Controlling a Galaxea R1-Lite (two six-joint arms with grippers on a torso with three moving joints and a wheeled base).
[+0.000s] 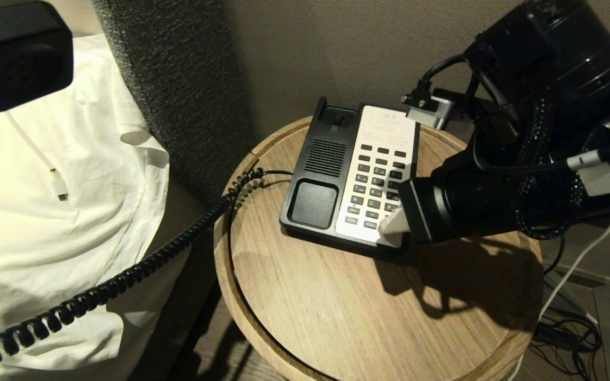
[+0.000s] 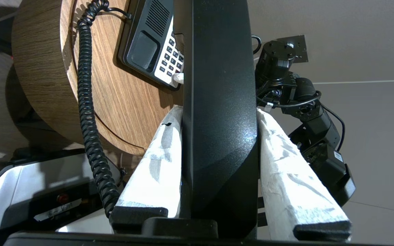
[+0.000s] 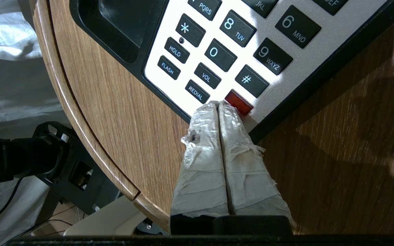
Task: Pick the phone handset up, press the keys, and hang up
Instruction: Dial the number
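Aloft and well clear of its cradle, the phone handset (image 2: 219,112) was clamped between the white-wrapped fingers (image 2: 156,164) of the left tool (image 2: 219,112), one finger pressed to each side of its glossy black body. From the head camera only one end of the receiver (image 1: 11,53) showed, hanging at upper left above white bedding (image 1: 45,233). Its black coiled cord (image 1: 141,270) trailed down across the bedding and over the rim of the round wooden surface (image 1: 347,317) to the left side of the black phone base (image 1: 318,174).

The base sat toward the back of the surface, its empty cradle and speaker grille (image 1: 326,157) on the left, the keys (image 1: 376,182) in rows on the white faceplate on the right. The right tool (image 3: 219,104), its two taped fingers (image 3: 200,153) pinched together with nothing between them, reached in from the right and rested its tips at the near edge of the faceplate. They touched down just beside the red button (image 3: 238,102), between it and the REDIAL key (image 3: 197,92), with the # key (image 3: 251,81) directly beyond. The arm's shadow fell across the wood in front of the phone.

A white charging cable (image 1: 56,185) lay on the bedding, and a dark textured headboard (image 1: 178,79) rose behind the surface.
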